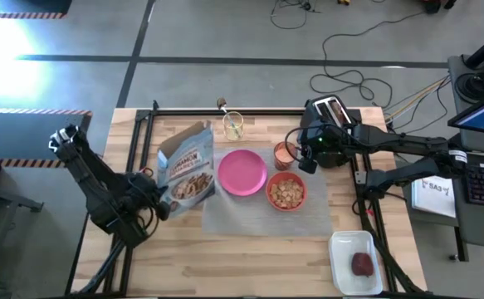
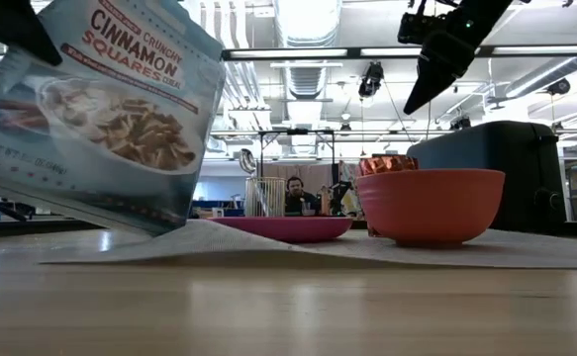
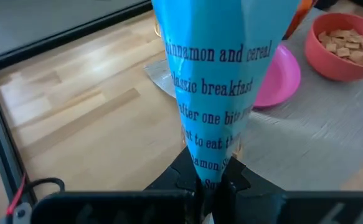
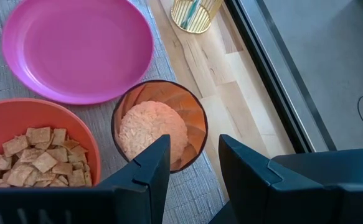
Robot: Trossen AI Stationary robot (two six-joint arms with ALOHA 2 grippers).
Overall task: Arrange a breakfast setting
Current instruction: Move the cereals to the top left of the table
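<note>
Left pincer (image 3: 207, 186) clamps cereal bag (image 3: 221, 87).

Bright even overhead lighting, window glare upper left of high view, soft shadows, low view foreground blurred

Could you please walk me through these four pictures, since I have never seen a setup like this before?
Two dark robot arms work at a wooden table. One picture looks straight down, one looks level across the tabletop, and two come from cameras on the wrists. The left gripper is shut on a blue cereal bag, held beside the pink plate. The right gripper hovers open over the orange-tinted cup. On the grey placemat sits a red-orange bowl of cereal. A white tray holds a dark-red fruit; a black toaster stands behind.
</note>
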